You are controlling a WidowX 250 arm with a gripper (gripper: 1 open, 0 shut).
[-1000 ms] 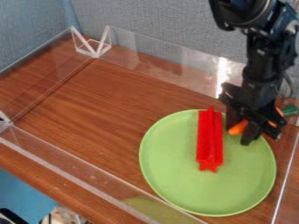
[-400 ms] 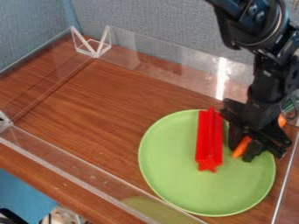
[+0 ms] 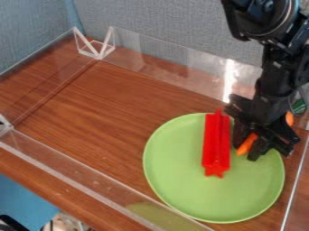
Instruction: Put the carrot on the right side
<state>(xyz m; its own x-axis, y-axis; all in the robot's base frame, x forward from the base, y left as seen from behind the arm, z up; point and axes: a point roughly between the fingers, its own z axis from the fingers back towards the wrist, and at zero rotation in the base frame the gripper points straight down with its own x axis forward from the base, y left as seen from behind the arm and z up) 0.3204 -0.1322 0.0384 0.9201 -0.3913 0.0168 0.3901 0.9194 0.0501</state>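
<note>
Two black fingers of my gripper (image 3: 263, 143) pinch the small orange toy carrot (image 3: 247, 143) near the round green plate's (image 3: 182, 176) right edge, beside the long red block (image 3: 216, 143).

Open tabletop (image 3: 115, 108) left of red block (image 3: 216, 143)

Brown wood table (image 3: 108, 99), shiny, with dark grain lines. Clear plastic walls (image 3: 182, 56) stand around table edge, low, see-through. Small clear plastic stand (image 3: 93, 41) in far left corner, shaped like two triangles. Grey-blue wall (image 3: 157, 23) behind table, looks like soft cloth. Blue floor or cloth (image 3: 24, 203) below table at bottom left. Soft even light, small bright spots on wood.
</note>
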